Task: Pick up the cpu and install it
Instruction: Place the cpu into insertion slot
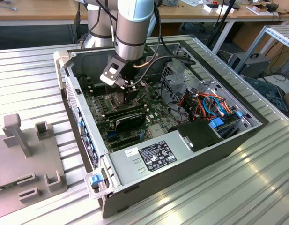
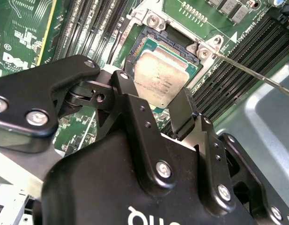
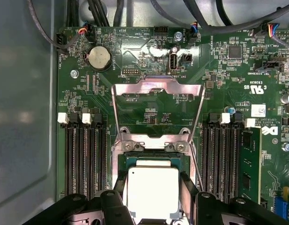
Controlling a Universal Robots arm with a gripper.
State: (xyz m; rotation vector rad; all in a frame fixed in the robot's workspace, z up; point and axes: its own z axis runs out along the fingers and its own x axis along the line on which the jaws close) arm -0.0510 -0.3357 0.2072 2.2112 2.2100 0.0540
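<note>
Holds the cpu [image 3: 152, 192] clamped between the jaws of the gripper [image 2: 156, 97], just over the socket [image 2: 176, 43]. Hangs inside the open computer case [image 1: 196, 168], upper middle of the exterior view.

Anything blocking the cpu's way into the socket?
Nothing visible does. The metal hold-down frame is flipped open, clear of the socket. The cpu lies right over the socket opening with the claw at it. Whether it is fully seated I cannot tell.
</note>
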